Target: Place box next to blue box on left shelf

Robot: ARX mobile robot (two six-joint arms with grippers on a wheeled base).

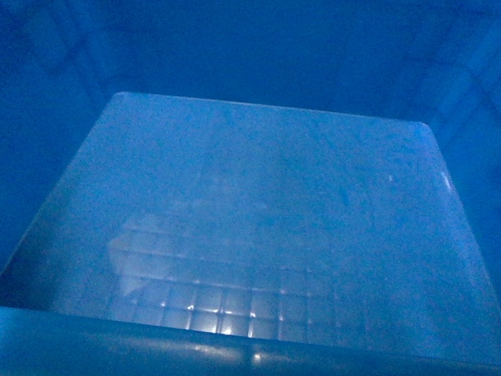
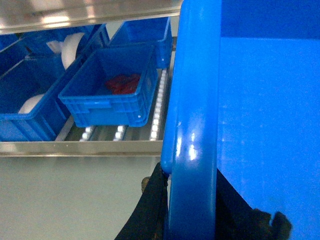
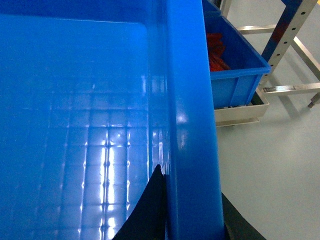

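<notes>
large bright blue plastic crate (image 1: 258, 235) fills the head view, seen from above into its grid-embossed floor. left gripper (image 2: 190, 210) clamps the crate's thick left rim, one dark finger (image 2: 150, 210) outside the wall, another inside. right gripper (image 3: 190, 210) grips the right rim the same way, dark finger (image 3: 150, 210) on the inner wall. crate held between both arms, near the metal roller shelf (image 2: 85, 147). on that shelf: a smaller blue ribbed bin (image 2: 107, 90) with something red (image 2: 122, 82) inside, more blue bins beside and behind it. right wrist view shows another blue bin (image 3: 235, 70) holding red items, on a low metal frame (image 3: 240, 112).
</notes>
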